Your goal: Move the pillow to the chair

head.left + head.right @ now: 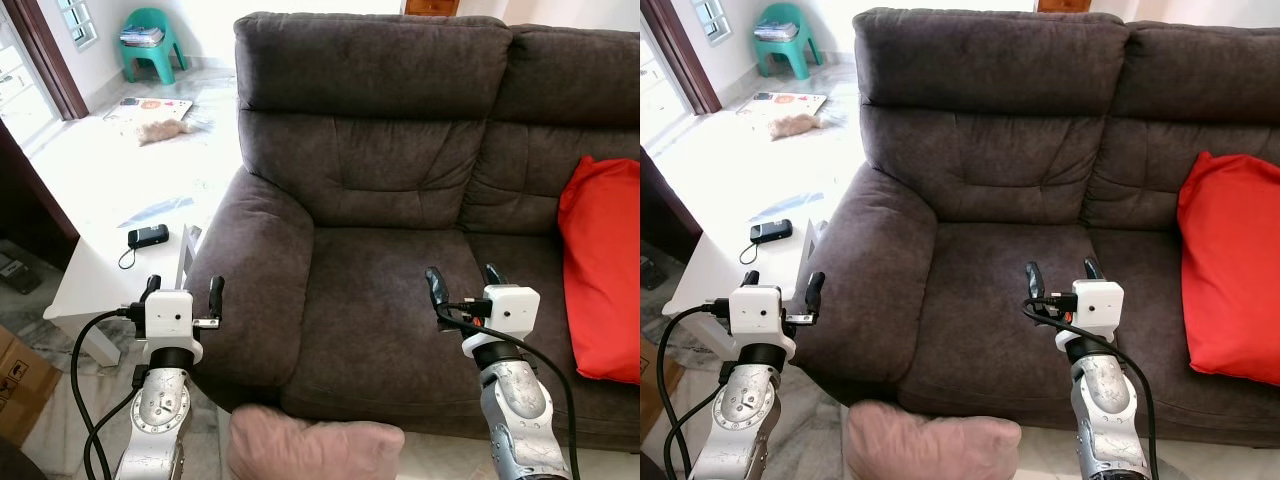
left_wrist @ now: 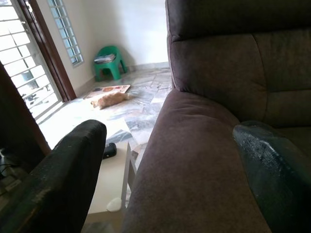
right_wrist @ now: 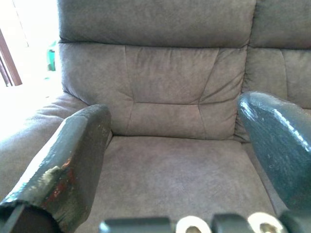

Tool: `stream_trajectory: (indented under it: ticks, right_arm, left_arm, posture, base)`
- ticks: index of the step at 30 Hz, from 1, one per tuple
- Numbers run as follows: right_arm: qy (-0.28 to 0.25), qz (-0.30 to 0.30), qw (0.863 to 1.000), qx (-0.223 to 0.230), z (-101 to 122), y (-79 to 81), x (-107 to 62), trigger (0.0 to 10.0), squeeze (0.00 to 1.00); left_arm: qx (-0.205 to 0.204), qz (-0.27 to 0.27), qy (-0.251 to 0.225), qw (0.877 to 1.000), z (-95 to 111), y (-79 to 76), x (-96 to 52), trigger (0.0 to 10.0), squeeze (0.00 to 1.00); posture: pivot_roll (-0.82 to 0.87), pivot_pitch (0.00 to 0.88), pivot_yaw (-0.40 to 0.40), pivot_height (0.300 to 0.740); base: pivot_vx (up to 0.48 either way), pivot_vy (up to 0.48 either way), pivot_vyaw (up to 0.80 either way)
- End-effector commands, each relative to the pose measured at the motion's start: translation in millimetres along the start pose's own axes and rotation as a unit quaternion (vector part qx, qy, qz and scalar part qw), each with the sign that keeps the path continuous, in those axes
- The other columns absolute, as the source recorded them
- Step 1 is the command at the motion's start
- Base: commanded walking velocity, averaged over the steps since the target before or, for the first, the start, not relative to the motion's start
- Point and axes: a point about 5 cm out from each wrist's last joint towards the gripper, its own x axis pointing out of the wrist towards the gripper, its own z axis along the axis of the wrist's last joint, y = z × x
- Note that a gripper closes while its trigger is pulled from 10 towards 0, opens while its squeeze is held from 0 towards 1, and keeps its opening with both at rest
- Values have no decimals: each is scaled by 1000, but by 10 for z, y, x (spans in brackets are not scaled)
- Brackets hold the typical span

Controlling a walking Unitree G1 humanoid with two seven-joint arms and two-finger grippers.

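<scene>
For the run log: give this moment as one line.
left tool open over sofa armrest | right tool open above seat | red pillow untouched

Red pillow (image 1: 600, 270) cut by right edge; pink cushion (image 1: 315, 448) by bottom.

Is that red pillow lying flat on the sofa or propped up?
Propped up: the red pillow leans against the sofa backrest, its lower edge on the seat.
</scene>
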Motion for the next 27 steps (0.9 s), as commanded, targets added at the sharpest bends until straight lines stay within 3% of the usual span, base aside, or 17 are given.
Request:
stream_trajectory:
  ticks: [1,13,23,27]
  right_arm:
    - [-10,5,1000,-4,71,12,48,10000,0]
    - [-7,11,1000,-7,96,11,73,10000,0]
    - [-6,18,1000,-8,94,30,79,10000,0]
    - [-18,16,1000,-9,123,19,80,10000,0]
  left_arm:
    - [-4,-2,-3,1000,39,-1,29,10000,0]
    - [1,1,-9,1000,66,14,50,10000,0]
    - [0,7,-16,1000,102,26,87,10000,0]
    - [-1,6,-15,1000,99,15,79,10000,0]
  posture:
    - [6,81,-7,740]
    - [1,85,-10,740]
    - [4,78,-16,680]
    - [3,77,-18,680]
  base:
    - [0,0,0]
    - [0,0,0]
    - [0,0,0]
    - [0,0,0]
